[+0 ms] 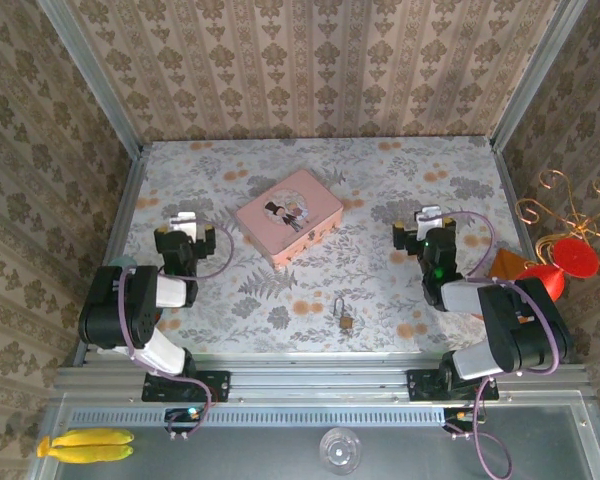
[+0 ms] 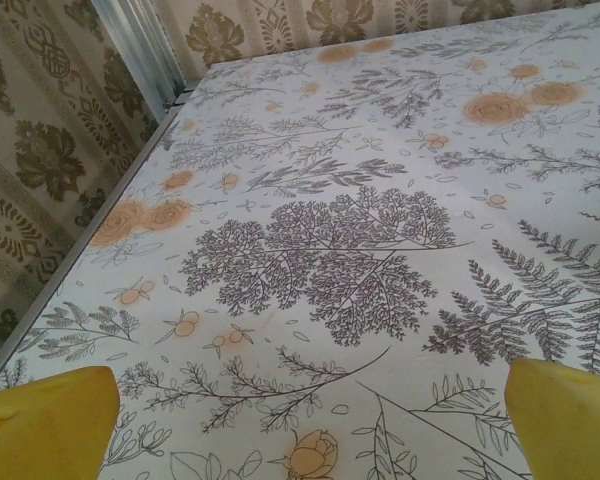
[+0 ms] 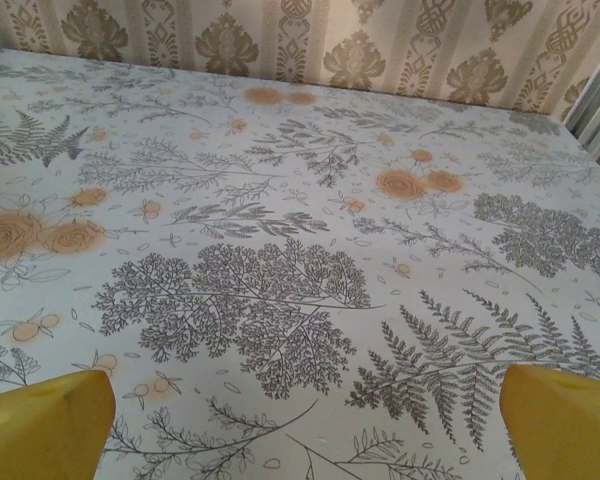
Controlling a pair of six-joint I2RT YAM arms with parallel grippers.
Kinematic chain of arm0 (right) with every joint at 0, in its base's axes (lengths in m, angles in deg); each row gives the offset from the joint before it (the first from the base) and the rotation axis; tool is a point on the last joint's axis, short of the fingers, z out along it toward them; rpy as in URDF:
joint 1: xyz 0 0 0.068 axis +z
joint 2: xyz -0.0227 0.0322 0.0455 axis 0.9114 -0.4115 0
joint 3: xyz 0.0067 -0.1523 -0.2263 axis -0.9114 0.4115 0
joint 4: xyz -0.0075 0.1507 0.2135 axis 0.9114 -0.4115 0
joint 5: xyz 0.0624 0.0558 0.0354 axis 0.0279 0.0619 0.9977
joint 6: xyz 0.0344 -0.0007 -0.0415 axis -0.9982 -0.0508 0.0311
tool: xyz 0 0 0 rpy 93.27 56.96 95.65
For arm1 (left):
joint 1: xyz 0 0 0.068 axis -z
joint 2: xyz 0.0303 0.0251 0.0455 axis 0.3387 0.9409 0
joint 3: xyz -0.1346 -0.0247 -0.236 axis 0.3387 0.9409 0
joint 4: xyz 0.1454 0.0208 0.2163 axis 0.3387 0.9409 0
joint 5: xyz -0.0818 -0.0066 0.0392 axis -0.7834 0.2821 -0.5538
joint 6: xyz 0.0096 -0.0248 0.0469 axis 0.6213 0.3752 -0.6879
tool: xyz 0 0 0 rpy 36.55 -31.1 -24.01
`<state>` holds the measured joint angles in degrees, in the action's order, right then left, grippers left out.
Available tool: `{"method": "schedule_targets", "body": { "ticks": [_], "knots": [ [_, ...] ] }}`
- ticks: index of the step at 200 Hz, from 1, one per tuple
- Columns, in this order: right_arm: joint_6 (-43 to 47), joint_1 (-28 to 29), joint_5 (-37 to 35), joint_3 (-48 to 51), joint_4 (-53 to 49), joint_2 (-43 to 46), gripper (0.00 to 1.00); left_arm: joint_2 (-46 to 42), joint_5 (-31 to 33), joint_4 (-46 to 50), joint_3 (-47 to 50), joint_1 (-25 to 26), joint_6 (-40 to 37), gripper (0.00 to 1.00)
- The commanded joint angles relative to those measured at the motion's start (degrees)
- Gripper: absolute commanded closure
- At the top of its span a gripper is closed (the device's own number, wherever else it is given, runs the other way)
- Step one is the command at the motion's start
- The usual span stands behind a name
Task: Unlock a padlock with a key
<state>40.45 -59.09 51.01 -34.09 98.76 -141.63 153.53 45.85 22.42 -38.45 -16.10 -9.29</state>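
Left gripper point(image 1: 184, 220): jaws spread wide, nothing between them, above bare cloth on the left.
Right gripper point(image 1: 429, 217): equally wide and empty, on the right.
Padlock point(image 1: 345, 317): lies near the front edge between the arms, well apart from both grippers.
Pink tin point(image 1: 288, 215): mid-table, between the grippers.
Table point(image 1: 400, 180): cloth with grey ferns and orange blooms.
Walls point(image 1: 310, 60): beige damask paper on three sides.

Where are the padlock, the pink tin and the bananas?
padlock point(image 1: 346, 321): top external view, on its brass body.
pink tin point(image 1: 288, 216): top external view, centre of its lid.
bananas point(image 1: 85, 445): top external view, middle of the yellow bunch.
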Motion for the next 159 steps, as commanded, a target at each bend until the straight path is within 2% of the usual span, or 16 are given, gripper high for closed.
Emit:
{"method": "schedule_targets", "body": {
  "ticks": [1,21,36,45,58,66,159],
  "knots": [
    [-2.0,-1.6,4.4,1.0,5.1,-1.9,0.00,-0.6,1.0,-0.2,-0.7,-0.2,1.9,0.00],
    [-2.1,-2.1,5.3,0.4,7.5,-5.3,0.00,-0.6,1.3,-0.3,-0.7,-0.4,2.1,0.00],
    [-2.4,-2.2,5.0,0.1,5.6,-4.4,0.00,-0.5,1.2,-0.1,-0.8,-0.5,2.3,0.00],
    [-3.1,-2.1,2.4,-0.2,5.8,-4.9,0.00,-0.6,1.1,0.0,-0.8,-0.5,2.3,0.00],
    [-5.5,-2.5,-2.0,-3.1,0.6,-5.2,0.00,-0.6,1.1,0.0,-0.8,-0.5,2.3,0.00],
    [-6.4,-3.6,-0.4,-3.2,0.1,-5.0,0.00,-0.6,1.2,-0.1,-0.8,-0.5,2.3,0.00],
    [-6.8,-3.9,-0.2,-3.5,-0.6,-5.0,0.00,-0.6,1.1,-0.1,-0.7,-0.5,2.2,0.00]
  ]
}}
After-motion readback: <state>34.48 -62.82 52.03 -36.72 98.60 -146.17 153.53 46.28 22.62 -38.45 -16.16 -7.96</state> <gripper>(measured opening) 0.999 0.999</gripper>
